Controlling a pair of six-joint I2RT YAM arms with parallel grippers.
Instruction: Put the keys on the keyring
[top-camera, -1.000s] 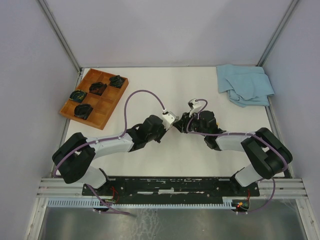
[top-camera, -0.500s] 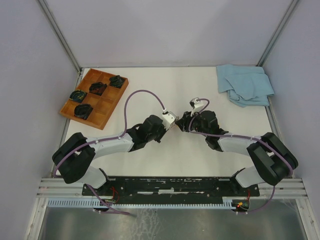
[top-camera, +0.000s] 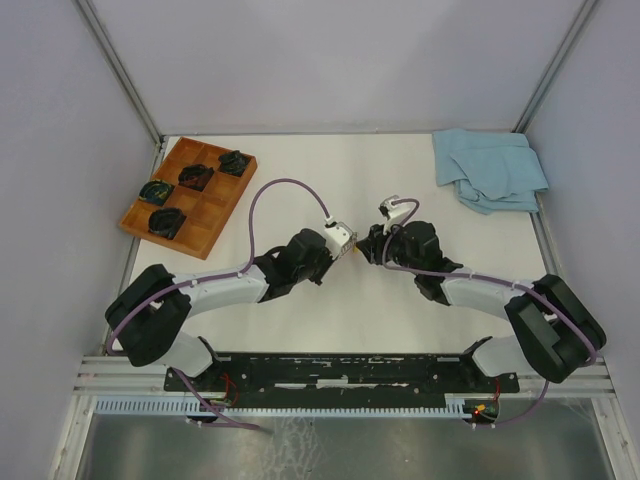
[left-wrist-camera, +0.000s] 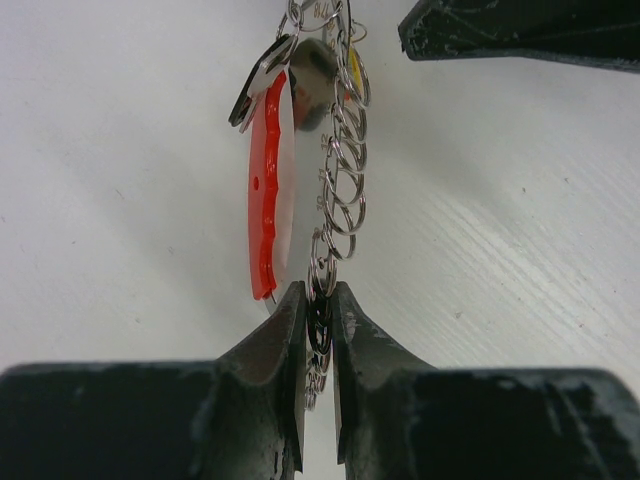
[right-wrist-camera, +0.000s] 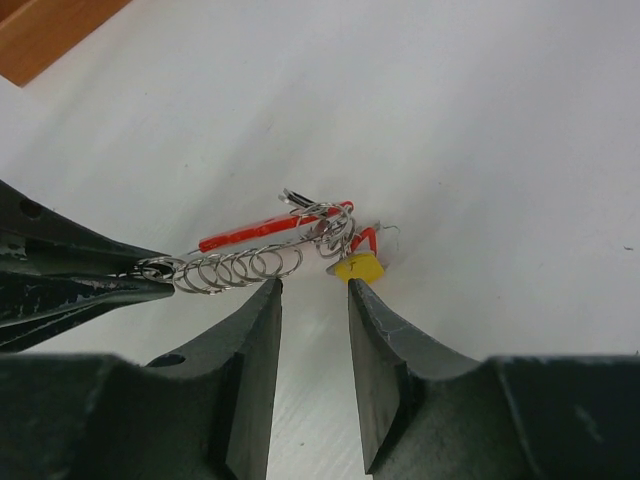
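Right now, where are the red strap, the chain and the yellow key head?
red strap (left-wrist-camera: 265, 190): left wrist view, middle of the strap's curve.
chain (left-wrist-camera: 343, 190): left wrist view, a ring about halfway along it.
yellow key head (right-wrist-camera: 359, 268): right wrist view, centre of the yellow head.

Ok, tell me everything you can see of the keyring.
The keyring is a chain of thin linked silver rings carrying a curved red strap and a shiny oval metal tag. The left gripper is shut on one end of the chain; the rest stretches away from its fingers toward the open right gripper, which does not hold it. A yellow-headed key sits at the far end, beside one right fingertip.
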